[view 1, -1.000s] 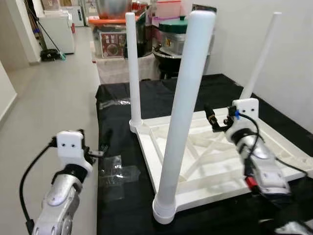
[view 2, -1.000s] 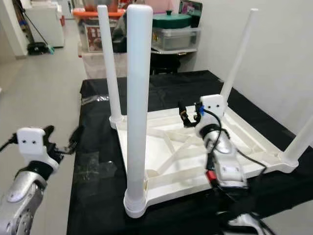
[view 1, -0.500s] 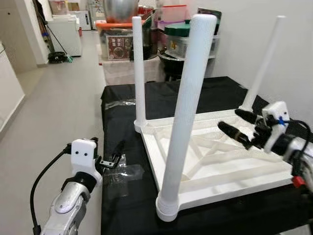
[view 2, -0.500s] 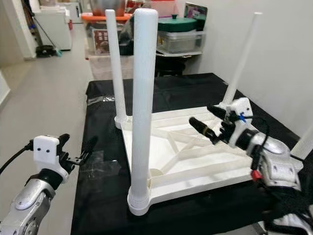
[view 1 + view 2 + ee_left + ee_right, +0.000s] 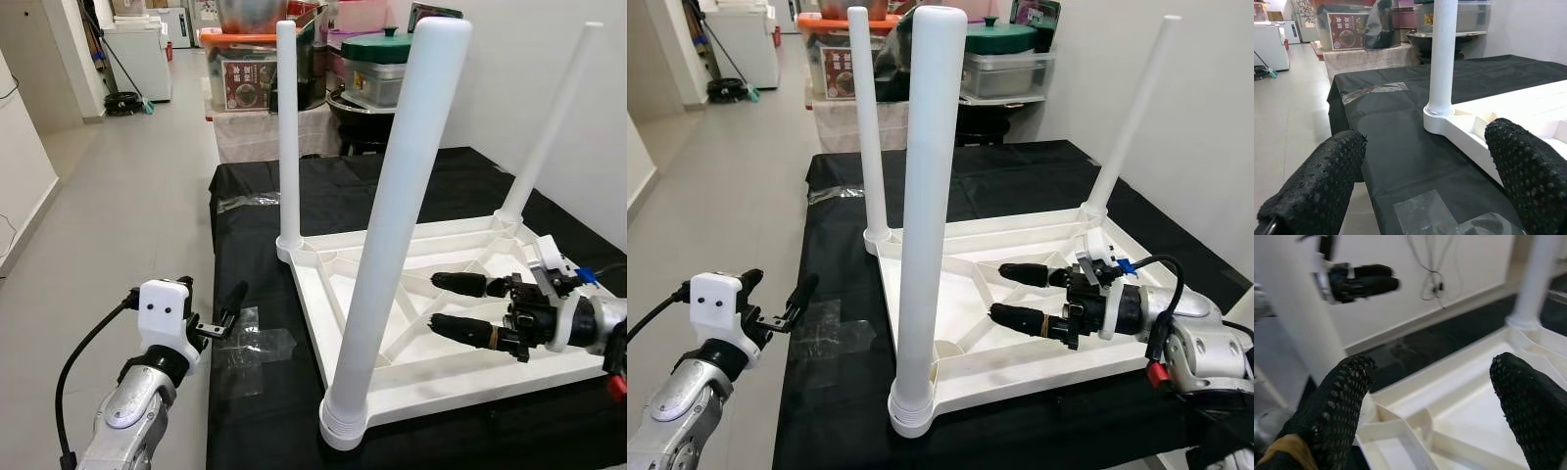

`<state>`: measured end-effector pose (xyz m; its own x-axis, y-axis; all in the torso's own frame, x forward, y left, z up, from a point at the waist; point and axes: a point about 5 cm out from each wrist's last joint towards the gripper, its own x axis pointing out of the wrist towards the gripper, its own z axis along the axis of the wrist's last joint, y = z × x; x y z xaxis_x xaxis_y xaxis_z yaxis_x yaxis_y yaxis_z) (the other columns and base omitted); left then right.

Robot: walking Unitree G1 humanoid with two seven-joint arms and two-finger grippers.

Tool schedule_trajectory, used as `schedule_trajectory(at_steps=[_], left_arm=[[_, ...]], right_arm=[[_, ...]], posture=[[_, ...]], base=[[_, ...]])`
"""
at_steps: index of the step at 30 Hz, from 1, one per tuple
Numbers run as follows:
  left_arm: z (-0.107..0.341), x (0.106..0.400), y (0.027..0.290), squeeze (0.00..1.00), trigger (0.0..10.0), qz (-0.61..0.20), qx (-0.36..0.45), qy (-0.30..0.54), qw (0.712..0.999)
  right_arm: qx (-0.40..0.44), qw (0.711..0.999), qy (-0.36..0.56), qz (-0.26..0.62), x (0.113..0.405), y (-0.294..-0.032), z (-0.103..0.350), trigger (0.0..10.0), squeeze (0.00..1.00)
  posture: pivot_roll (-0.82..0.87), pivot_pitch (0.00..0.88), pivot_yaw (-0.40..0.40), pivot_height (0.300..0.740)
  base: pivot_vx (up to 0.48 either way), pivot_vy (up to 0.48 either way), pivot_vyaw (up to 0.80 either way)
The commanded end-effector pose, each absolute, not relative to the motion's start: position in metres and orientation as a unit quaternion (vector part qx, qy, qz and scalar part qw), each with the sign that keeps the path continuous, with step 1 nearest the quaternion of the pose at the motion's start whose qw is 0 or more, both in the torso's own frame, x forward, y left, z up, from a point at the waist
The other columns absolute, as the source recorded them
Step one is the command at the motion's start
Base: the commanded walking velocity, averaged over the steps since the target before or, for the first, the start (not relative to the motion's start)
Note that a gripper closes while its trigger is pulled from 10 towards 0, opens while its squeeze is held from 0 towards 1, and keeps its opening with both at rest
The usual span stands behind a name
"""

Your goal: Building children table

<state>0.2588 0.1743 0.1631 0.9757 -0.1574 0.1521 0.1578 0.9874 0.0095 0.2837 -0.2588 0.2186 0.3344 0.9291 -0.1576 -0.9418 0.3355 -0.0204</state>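
A white plastic children's table (image 5: 460, 367) lies upside down on a black-covered surface. Its near leg (image 5: 392, 225), back-left leg (image 5: 288, 127) and back-right leg (image 5: 1132, 117) stand upright in their corner sockets. My right gripper (image 5: 1001, 292) is open and lies level well above the ribbed underside, pointing at the near leg with nothing between its fingers (image 5: 1347, 391). My left gripper (image 5: 211, 291) is open and empty, off the surface's left edge, facing the back-left leg's base (image 5: 1442, 110).
Patches of clear tape (image 5: 250, 343) are stuck to the black cloth (image 5: 392, 186) left of the table. Stacked boxes, pots and lidded bins (image 5: 372, 59) stand behind the surface. A white wall (image 5: 1215, 117) runs along the right. Open grey floor (image 5: 118, 196) stretches to the left.
My right gripper has swung round over the underside, from pointing toward the back to pointing toward the near leg. The camera has shifted slightly. The left gripper has barely moved.
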Motion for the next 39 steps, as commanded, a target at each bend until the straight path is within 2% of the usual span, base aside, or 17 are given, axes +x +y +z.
schedule_trajectory(at_steps=[1,7,9,12,19,28,39], left_arm=[[0.157,0.259,0.178,0.0,10.0,-0.075,-0.001,-0.061,0.995],[0.157,0.259,0.179,0.0,10.0,-0.075,-0.004,-0.06,0.995],[0.156,0.258,0.18,0.0,10.0,-0.074,-0.006,-0.059,0.996],[0.156,0.259,0.18,0.0,10.0,-0.074,-0.007,-0.058,0.996],[0.156,0.261,0.178,0.0,10.0,-0.078,-0.009,-0.058,0.995],[0.155,0.26,0.177,0.0,10.0,-0.078,-0.012,-0.059,0.995],[0.154,0.261,0.176,0.0,10.0,-0.079,-0.014,-0.059,0.995]], right_arm=[[-0.06,0.789,0.052,0.609,0.281,-0.249,0.226,10.0,0.0],[-0.07,0.766,0.052,0.637,0.275,-0.244,0.229,10.0,0.0],[-0.081,0.745,0.039,0.661,0.267,-0.235,0.238,10.0,0.0],[-0.085,0.732,0.024,0.675,0.263,-0.227,0.245,10.0,0.0],[-0.092,0.715,0.0,0.693,0.258,-0.209,0.249,10.0,0.0],[-0.089,0.703,-0.026,0.705,0.253,-0.186,0.249,10.0,0.0],[-0.083,0.701,-0.028,0.708,0.251,-0.176,0.247,10.0,0.0]], posture=[[0.07,0.0,-0.039,0.74],[0.07,0.0,-0.039,0.74],[0.06,0.0,-0.035,0.74],[0.06,0.0,-0.031,0.74],[0.06,0.0,-0.031,0.74],[0.07,0.0,-0.039,0.74],[0.07,0.0,-0.044,0.74]], base=[[0.0,0.0,0.0],[0.0,0.0,0.0],[0.0,0.0,0.0],[0.0,0.0,0.0],[0.0,0.0,0.0],[0.0,0.0,0.0],[0.0,0.0,0.0]])
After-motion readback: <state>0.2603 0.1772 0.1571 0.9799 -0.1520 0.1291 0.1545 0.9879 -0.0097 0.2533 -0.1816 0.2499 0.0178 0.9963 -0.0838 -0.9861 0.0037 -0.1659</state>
